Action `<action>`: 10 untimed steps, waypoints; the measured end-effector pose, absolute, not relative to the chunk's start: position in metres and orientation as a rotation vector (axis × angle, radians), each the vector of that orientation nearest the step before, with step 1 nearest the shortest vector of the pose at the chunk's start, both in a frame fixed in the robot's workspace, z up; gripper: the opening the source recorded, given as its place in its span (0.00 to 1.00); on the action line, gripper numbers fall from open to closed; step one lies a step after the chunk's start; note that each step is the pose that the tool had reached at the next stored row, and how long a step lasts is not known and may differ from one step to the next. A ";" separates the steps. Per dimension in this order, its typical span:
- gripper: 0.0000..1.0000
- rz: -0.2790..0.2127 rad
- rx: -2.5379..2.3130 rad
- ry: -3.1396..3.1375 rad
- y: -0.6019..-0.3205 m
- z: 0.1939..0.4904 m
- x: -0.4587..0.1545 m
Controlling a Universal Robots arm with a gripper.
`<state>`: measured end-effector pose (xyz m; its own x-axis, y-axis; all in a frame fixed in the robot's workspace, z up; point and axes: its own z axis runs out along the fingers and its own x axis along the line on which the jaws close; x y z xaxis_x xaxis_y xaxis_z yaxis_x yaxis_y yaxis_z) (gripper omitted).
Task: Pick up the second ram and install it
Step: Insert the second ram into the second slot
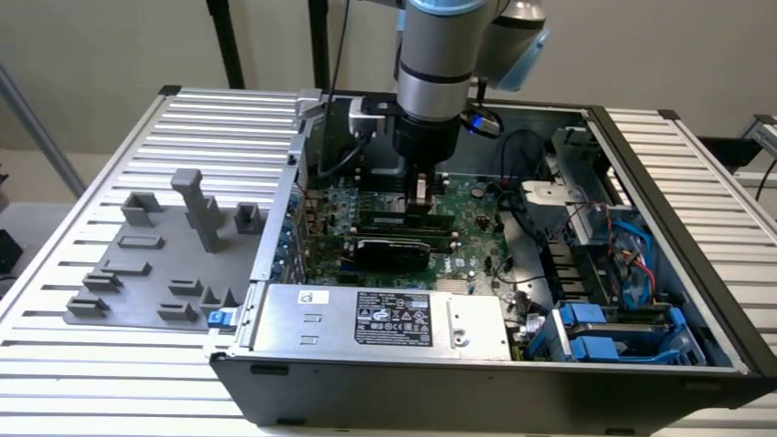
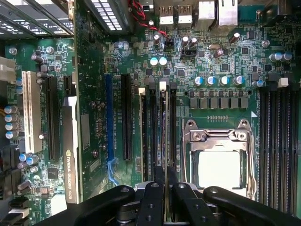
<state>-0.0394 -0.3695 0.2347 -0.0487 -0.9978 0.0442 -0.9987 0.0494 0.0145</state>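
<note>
1. Closed on the second ram (image 2: 164, 141), a long, thin green circuit-board stick seen edge-on: the black-fingered end effector (image 2: 165, 188), pinching the stick's upper edge between its two inner fingers (image 2: 153, 197).
2. Placed directly below the end effector, standing on edge among the black memory slots (image 2: 155, 132) of the green motherboard (image 2: 221, 70), just beside the silver processor socket (image 2: 218, 155).
3. Long axis of the stick parallel to the slots, running away from the fingers toward the white latch (image 2: 163, 84) at the far end.
4. In the exterior view, down inside the open black computer case (image 1: 486, 373) resting on the ribbed metal surface (image 1: 122, 364): the end effector (image 1: 421, 205), with a pale sliver of the stick (image 1: 421, 193) showing under the wrist.
5. Hard to judge: whether the stick is fully seated or only resting in the slot mouth; lower edge hidden between neighbouring slots, near end covered by the fingers.
6. Well apart, on the exterior view's left: grey plastic holder blocks (image 1: 158, 264).
</note>
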 end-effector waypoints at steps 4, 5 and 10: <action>0.14 0.031 2.139 -2.243 -0.369 0.233 -0.039; 0.14 0.031 2.140 -2.242 -0.370 0.232 -0.039; 0.14 0.031 2.141 -2.241 -0.370 0.230 -0.039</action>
